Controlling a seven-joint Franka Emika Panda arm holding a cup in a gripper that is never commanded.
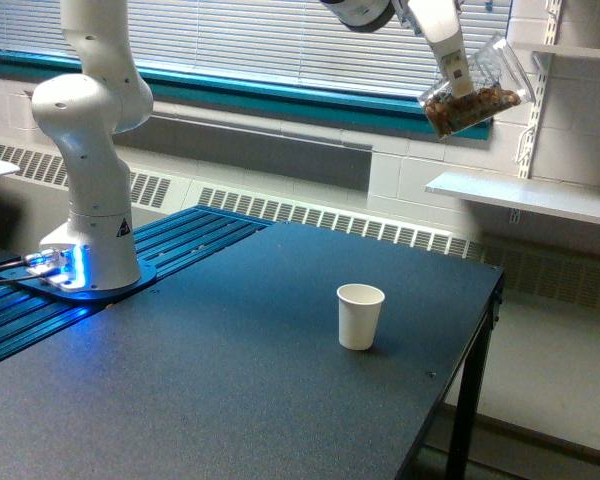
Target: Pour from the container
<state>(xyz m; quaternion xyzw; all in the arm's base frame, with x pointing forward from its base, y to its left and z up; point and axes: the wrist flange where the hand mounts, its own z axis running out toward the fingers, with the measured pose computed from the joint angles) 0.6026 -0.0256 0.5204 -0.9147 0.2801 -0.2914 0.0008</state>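
The container [477, 90] is a clear plastic cup held high at the upper right of the exterior view. It is tilted steeply onto its side, and brown pieces lie along its lower wall. My gripper [458, 78] is shut on the container, with one white finger across its near side. A small white paper cup [360, 316] stands upright and open on the dark table [230, 380], well below the container and further toward the exterior view's left. Nothing is falling from the container.
The arm's white base [90, 190] stands on a blue slatted plate [100, 270] at the table's left. White wall shelves [525, 195] hang at the right, close behind the container. The table's right edge [485, 330] drops to the floor.
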